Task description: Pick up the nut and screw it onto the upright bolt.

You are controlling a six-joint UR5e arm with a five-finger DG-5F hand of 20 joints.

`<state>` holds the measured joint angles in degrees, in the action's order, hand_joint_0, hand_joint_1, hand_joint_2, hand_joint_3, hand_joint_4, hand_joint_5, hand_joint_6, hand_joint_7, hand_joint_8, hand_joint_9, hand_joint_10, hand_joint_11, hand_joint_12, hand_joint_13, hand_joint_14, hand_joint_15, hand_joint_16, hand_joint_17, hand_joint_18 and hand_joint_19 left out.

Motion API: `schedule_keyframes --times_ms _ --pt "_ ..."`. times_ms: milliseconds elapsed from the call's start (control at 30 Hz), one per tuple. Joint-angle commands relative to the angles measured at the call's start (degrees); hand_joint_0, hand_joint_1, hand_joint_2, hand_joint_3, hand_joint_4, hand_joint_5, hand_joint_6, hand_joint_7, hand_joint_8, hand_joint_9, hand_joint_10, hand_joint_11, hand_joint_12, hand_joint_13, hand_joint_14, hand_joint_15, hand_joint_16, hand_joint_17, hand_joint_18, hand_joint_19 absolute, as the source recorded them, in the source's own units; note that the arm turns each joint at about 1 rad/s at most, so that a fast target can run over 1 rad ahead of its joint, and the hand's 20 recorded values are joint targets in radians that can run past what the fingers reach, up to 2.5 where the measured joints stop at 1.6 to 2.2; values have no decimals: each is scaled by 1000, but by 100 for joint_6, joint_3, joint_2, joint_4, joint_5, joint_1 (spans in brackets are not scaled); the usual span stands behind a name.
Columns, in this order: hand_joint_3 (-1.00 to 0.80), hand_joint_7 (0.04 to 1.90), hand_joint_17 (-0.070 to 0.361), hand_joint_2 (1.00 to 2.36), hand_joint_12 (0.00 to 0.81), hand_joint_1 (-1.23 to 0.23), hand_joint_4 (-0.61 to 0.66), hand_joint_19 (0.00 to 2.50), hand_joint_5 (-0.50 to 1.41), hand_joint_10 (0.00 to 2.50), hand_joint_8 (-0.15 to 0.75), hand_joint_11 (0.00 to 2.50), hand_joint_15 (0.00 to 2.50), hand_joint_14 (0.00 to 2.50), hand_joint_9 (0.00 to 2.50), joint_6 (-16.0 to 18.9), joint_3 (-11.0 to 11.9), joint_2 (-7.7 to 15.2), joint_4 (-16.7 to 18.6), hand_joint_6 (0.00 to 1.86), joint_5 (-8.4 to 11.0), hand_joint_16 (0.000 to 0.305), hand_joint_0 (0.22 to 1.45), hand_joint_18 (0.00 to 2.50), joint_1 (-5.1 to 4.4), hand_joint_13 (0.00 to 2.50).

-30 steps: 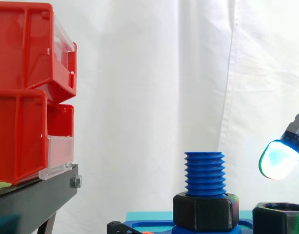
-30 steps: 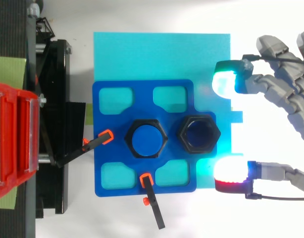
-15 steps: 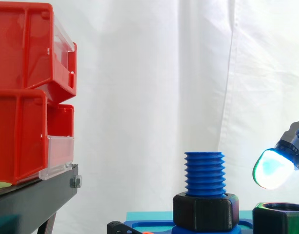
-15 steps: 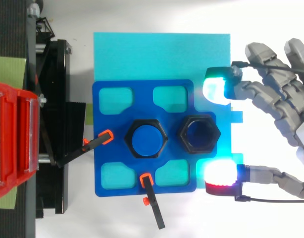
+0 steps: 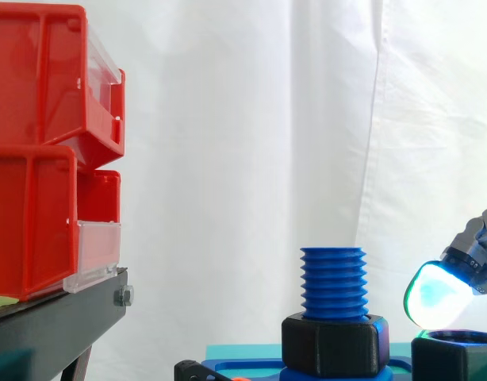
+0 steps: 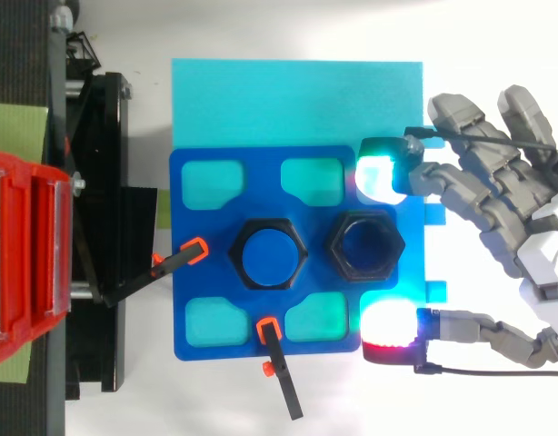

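Your hand has slid in from 3 o'clock and dropped lower, fingers spread and holding nothing. Its pads flank the nut, which sits on the blue plate at 3 o'clock of the bolt. The nut looks like rigid, light plastic, so pinch it on opposite flats.

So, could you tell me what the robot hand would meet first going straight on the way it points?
Probably the loose black nut, lying between the robot hand's spread fingertips; the blue bolt stands beyond. Height clearance is unclear.

Black nut, blue bolt, red bins, cyan mat.
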<state>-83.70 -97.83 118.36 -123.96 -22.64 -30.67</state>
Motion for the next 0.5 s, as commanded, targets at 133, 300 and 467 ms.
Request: schedule_keyframes --times_ms 133,300,467 --pt "-500 764 151 1000 480 -740 283 0 -276 0 323 0 0 0 28 47 1 12 -14 502 -4 67 303 0 35 25" --pt "-500 773 149 1000 477 -732 288 0 -270 0 323 0 0 1 43 47 1 12 -23 502 -48 66 308 0 52 43" --pt "-500 778 148 1000 476 -731 290 0 -269 0 324 0 0 0 50 55 1 12 -102 502 -145 66 308 0 96 56"
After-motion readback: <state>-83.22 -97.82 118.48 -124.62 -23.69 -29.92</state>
